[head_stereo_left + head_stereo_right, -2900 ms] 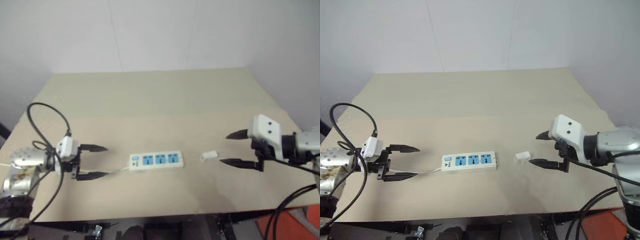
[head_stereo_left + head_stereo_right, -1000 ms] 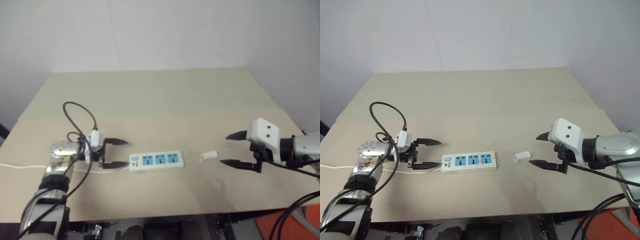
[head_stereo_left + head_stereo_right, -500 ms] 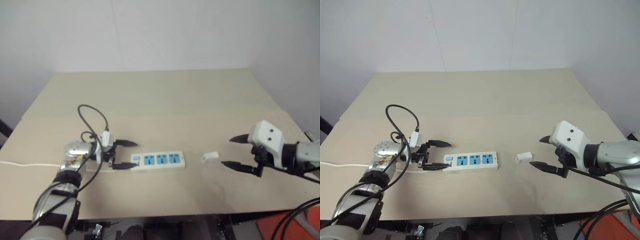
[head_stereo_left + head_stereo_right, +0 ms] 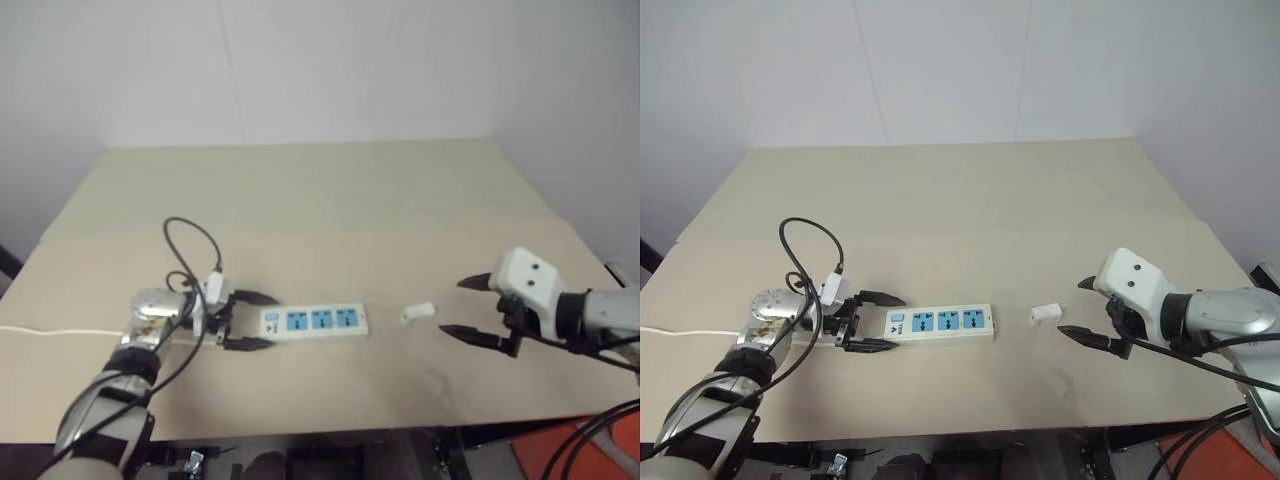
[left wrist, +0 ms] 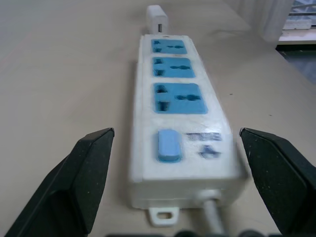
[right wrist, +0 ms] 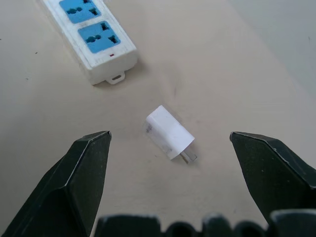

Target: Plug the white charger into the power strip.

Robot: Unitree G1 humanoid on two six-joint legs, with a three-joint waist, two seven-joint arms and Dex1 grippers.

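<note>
White charger (image 6: 169,132): small white box, lying flat, prongs out, right of the power strip. Power strip (image 4: 313,322): white, three blue sockets. Left gripper (image 4: 248,320) and right gripper (image 4: 463,308): fingers apart, empty.

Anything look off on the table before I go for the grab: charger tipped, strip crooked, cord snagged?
Nothing stands out. The white charger lies on its side on the table, apart from the power strip, its prongs pointing away from it. The strip lies flat, sockets empty. Both end effectors, left and right, are open and hold nothing.
</note>
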